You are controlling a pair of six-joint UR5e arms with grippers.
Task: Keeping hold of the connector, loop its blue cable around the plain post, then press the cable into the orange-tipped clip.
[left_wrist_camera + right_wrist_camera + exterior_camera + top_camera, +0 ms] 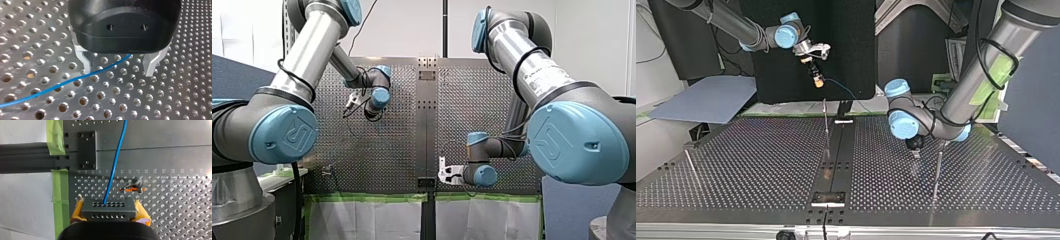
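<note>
My right arm [731,21] high, connector [108,208] between its fingers [78,210].

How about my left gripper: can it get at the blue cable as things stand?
Probably yes. My left gripper is open, and the blue cable runs between its fingers, close by one fingertip, with nothing over it. Its height above the perforated table I cannot tell.

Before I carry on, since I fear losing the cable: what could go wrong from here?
The thin blue cable lies ungripped under my left gripper, whose jaws are open, so it may slip away. My right gripper pinches the grey perforated connector only at its ends; a tug could twist it.
</note>
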